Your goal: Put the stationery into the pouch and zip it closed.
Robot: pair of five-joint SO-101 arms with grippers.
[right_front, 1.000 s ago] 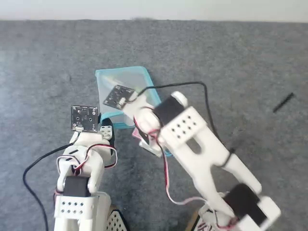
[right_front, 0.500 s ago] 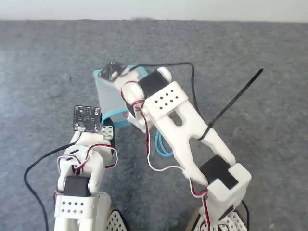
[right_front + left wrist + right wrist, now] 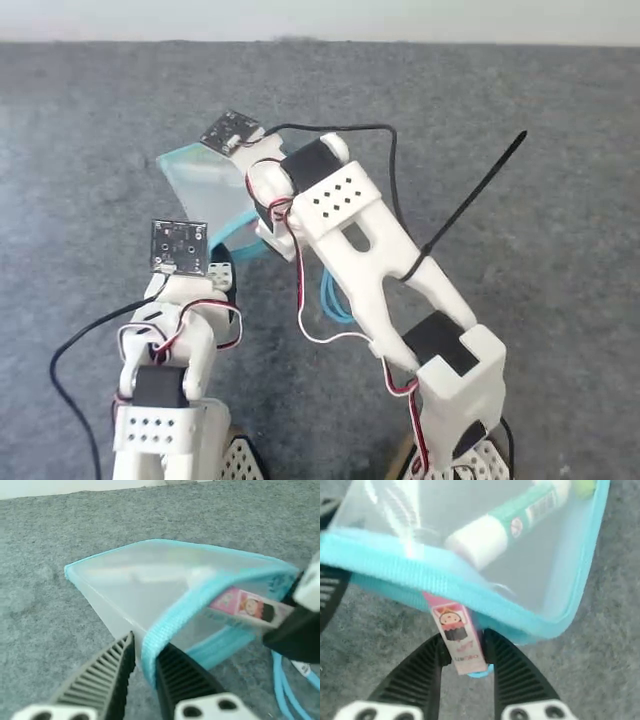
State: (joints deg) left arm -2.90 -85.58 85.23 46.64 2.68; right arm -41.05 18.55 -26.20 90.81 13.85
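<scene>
High view: the pouch (image 3: 203, 182) is tipped up off the grey surface (image 3: 90, 110), with both arms crowding its open edge. Left wrist view: the left pincer (image 3: 145, 647) is clamped narrow on the pouch's blue zip edge. Right wrist view: the right pincer (image 3: 463, 641) pinches a pink eraser (image 3: 456, 630) (so it looks) at the pouch's mouth, and a glue stick (image 3: 505, 525) lies inside. Release early and the eraser could drop outside the pouch. Push hard and the edge could slip free of the left pincer.
</scene>
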